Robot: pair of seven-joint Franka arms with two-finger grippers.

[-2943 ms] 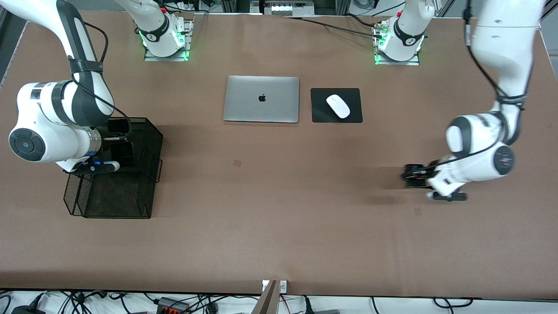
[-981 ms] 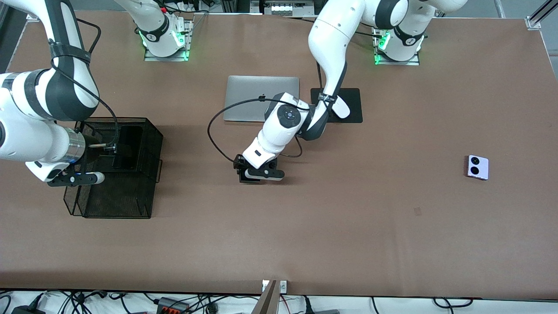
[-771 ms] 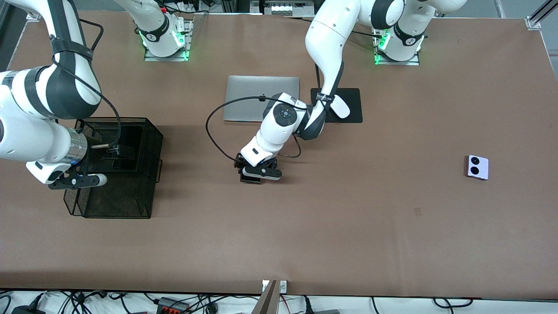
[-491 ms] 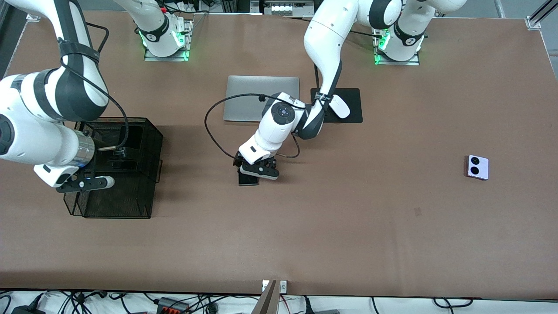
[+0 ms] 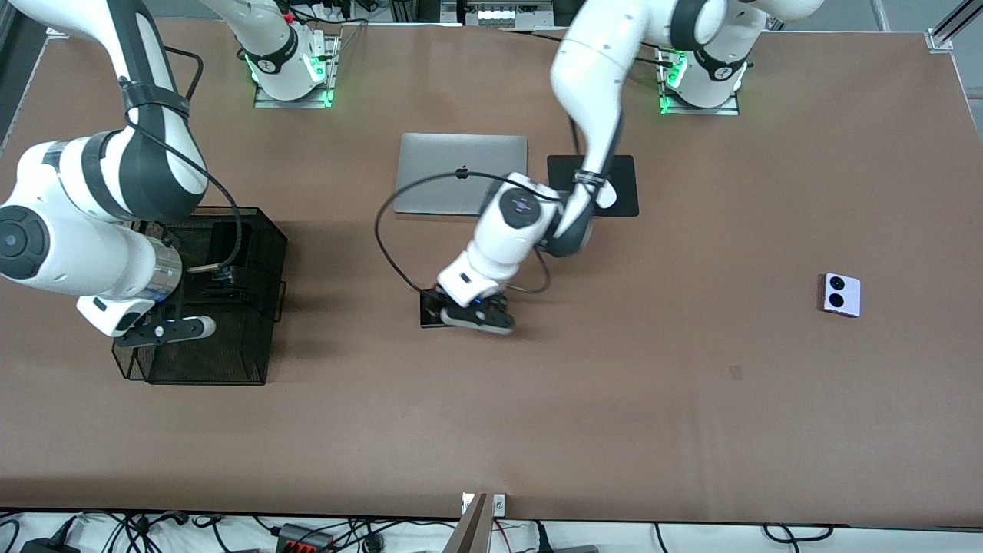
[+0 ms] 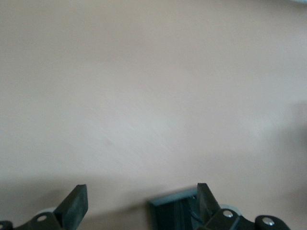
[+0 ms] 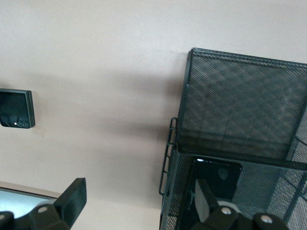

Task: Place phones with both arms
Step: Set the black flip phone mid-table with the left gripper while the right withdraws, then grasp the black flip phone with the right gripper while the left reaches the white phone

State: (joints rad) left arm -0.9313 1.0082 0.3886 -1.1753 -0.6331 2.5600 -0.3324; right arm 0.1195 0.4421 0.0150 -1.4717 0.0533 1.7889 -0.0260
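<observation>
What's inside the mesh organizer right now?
The black mesh organizer holds one long black phone standing in a compartment. The open right gripper hangs over it and covers part of the inside, so anything else there is hidden.

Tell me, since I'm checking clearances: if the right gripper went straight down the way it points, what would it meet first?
Probably the black mesh organizer: the open right gripper hangs over it, and the long black phone stands inside just below. Depth is unclear, so rim or phone could come first.

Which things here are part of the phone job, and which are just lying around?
Job: small black phone, lilac-white phone, long black phone in the mesh rack, left tool, right tool.
Lying about: laptop, mouse, mouse pad.
</observation>
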